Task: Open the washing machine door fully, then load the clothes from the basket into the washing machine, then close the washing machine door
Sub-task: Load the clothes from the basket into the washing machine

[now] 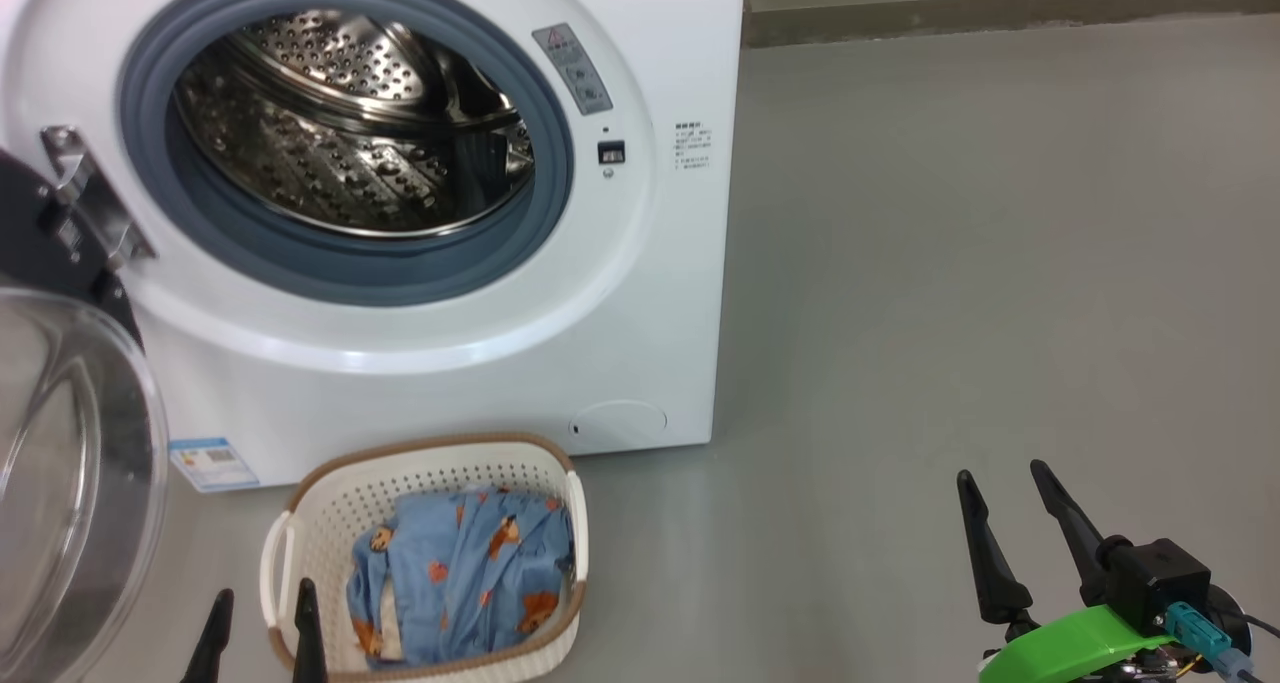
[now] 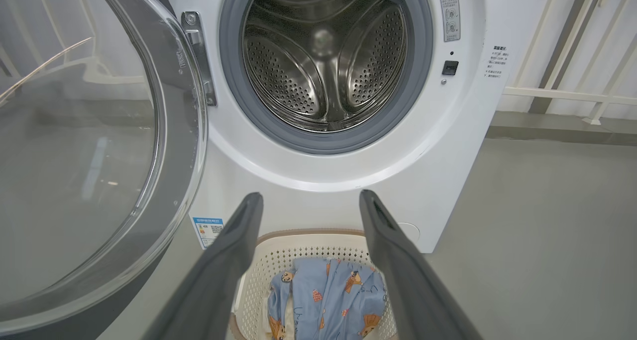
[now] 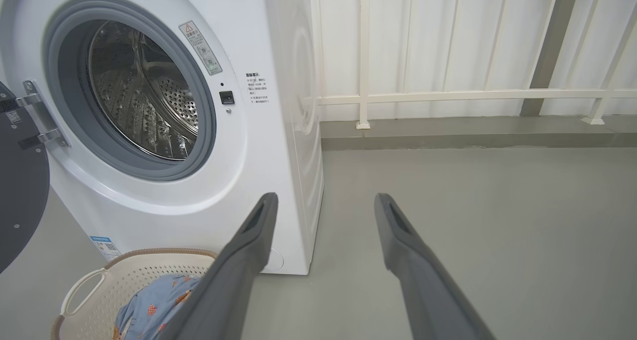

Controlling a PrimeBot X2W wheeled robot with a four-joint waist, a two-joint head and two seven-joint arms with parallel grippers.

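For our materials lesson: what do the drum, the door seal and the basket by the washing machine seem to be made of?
Drum: likely stainless steel, polished; it mirrors light and has punched holes. Door seal: probably rubber, matt grey-blue, softly folded. Basket: apparently moulded plastic, smooth cream, perforated walls, brown woven-look rim.

Boxy front-loading washing machine [image 1: 650,293]: glossy white. Perforated steel drum [image 1: 340,133]: silver, dotted with holes. Rubber gasket [image 1: 300,263]: grey-blue. Round door [image 2: 99,156]: black rim, clear glass. Perforated plastic basket [image 1: 340,513]: cream-white, brown woven-look rim. Crumpled fabric clothes [image 1: 470,573]: light blue, brown bears, small red shapes; pale patch beneath, possibly cream. Smooth floor [image 1: 950,263]: plain grey.
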